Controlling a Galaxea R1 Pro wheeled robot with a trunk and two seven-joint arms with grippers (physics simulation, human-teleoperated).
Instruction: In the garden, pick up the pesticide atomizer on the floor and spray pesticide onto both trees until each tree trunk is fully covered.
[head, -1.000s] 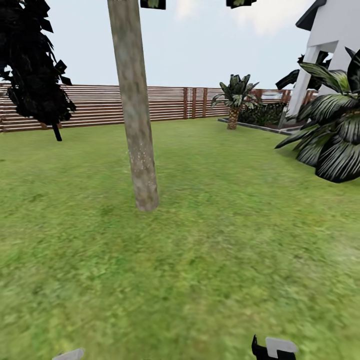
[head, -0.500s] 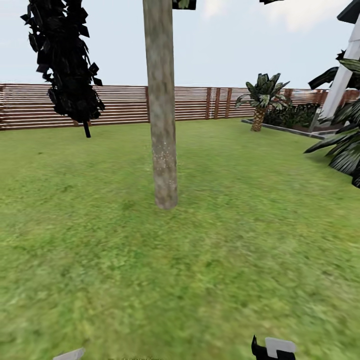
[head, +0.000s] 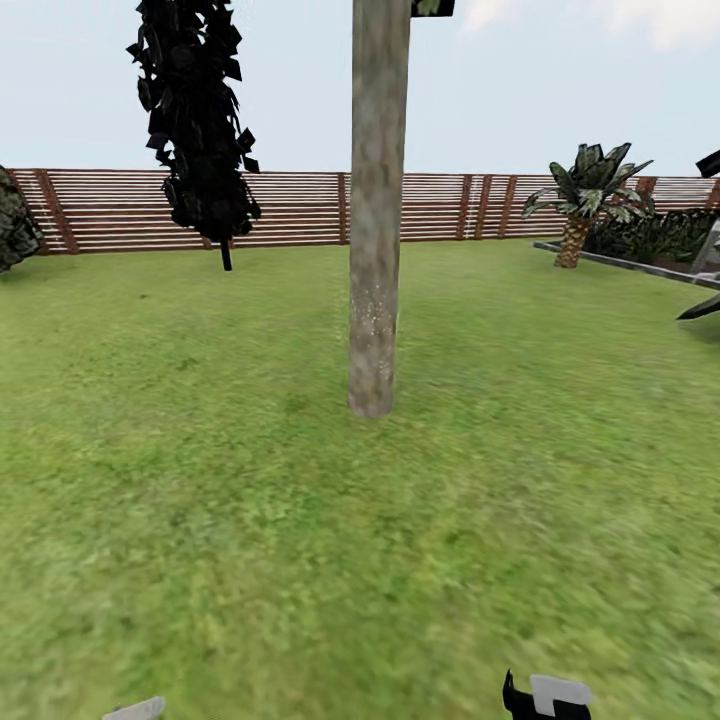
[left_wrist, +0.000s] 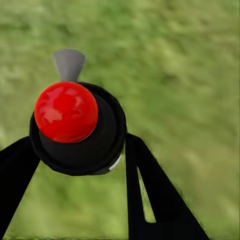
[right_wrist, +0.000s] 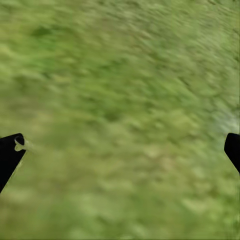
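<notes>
In the head view, a pale mottled tree trunk rises straight from the lawn just right of centre, running out of the top edge, where a scrap of its dark crown shows. A brown slatted fence crosses the frame behind it. A near-black narrow conifer stands at upper left, a short palm at right before the fence. At the bottom edge, a grey sliver at lower left and a black and white part at lower right belong to the arms.

In the left wrist view, the left pincer has its black fingers clamped on the pesticide atomizer, a round black body with a glossy red knob and a grey nozzle, held over blurred grass.

In the right wrist view, the right pincer is spread wide apart, one dark fingertip at each side edge, with blurred grass between them.
</notes>
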